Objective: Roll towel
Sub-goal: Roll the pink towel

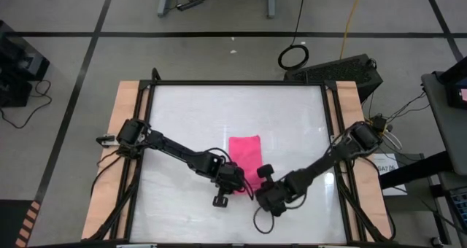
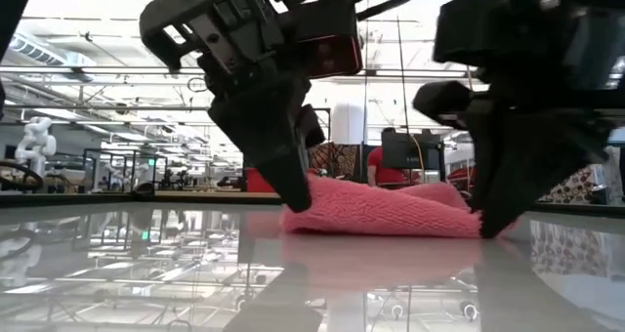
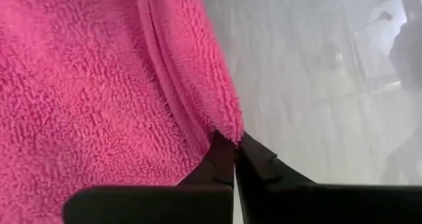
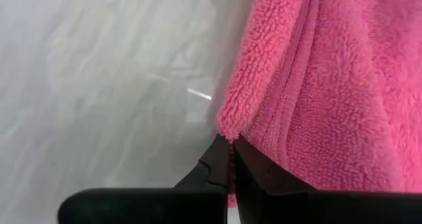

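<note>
You are looking at a white glossy table [image 1: 190, 117] with wooden side strips and a dark frame, and both dark arms reach in over its near half. The left arm [image 1: 171, 147] comes from the left edge, the right arm [image 1: 325, 160] from the right edge, and they meet near the middle of the near side. Between them lies the towel [image 1: 245, 155], a bright pink fluffy cloth folded into a long strip running away from the near edge, flat on the table. Your left gripper [image 3: 233, 159] sits at the towel's near left corner with its fingers pressed together, pinching that corner's hem. Your right gripper [image 4: 229, 159] sits at the near right corner, fingers likewise closed tight on the hem there. In the low view both fingertips reach down to the table and the towel's near edge bulges up slightly between them
</note>
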Controlling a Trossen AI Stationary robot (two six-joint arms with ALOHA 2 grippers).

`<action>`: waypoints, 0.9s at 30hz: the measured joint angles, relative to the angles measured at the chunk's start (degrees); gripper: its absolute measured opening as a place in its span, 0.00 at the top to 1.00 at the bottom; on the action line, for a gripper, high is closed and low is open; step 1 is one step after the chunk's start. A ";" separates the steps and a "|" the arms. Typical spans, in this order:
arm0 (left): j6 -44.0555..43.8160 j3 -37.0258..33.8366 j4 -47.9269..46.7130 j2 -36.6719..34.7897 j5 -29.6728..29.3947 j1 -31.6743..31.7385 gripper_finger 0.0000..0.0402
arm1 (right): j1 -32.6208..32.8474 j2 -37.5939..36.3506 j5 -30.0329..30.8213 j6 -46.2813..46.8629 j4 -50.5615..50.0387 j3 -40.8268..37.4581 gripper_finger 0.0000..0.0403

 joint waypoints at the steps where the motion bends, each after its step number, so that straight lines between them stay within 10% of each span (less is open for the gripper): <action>1: 0.20 0.01 0.24 0.00 0.08 0.04 1.00 | 0.67 0.00 0.66 1.56 0.02 -0.02 1.00; 27: -5.94 0.20 3.65 2.70 11.52 0.40 1.00 | -0.02 -7.19 -16.29 27.41 2.44 0.03 1.00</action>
